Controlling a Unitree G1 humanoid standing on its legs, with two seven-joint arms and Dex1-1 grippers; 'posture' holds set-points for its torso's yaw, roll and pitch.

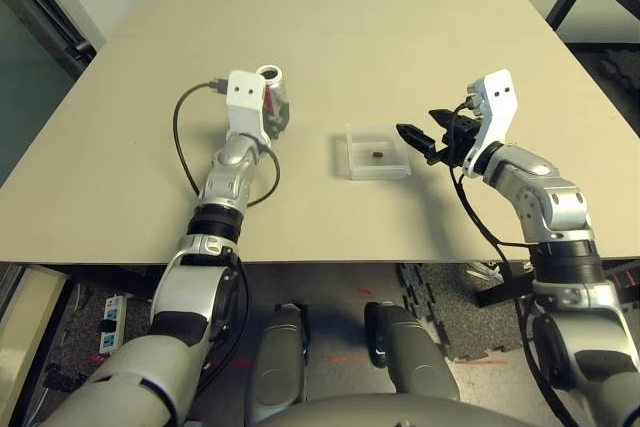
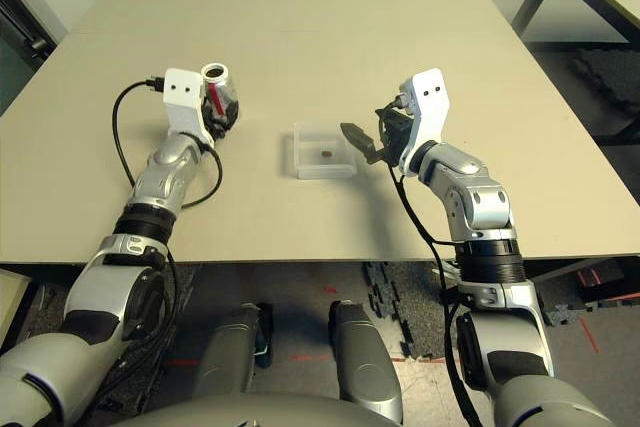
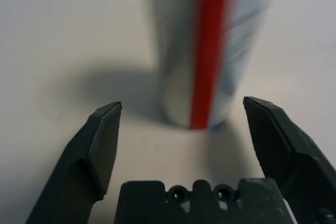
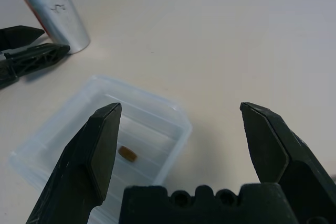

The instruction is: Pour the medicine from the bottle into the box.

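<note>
I have the bottle [image 1: 271,97] standing upright on the worktop [image 1: 330,37], in the left half, farther from the near edge than the box [image 1: 365,169] is. Its mouth is uncovered and shows as a dark round opening, and its red stripe runs down the silver side. My left gripper [image 3: 182,100] is at the bottle with both fingers spread wide. In the left wrist view the lower part of the bottle appears between the two fingers and beyond their tips, with a visible gap on each side; the gripper holds nothing. The box, a clear, shallow, open-topped tray, lies flat on the worktop to the right of the bottle, about midway between the left and right edges and closer to the near edge than to the far edge. The medicine [image 4: 127,154], a single small brown piece, rests on the floor of the box, apart from the walls and slightly toward the near wall. My right gripper [image 4: 181,103] is positioned just beside the box, on the side facing the right edge of the worktop. Its fingers are also set wide, with nothing between them. Both forearms extend over the near edge, one on each side of the box.
</note>
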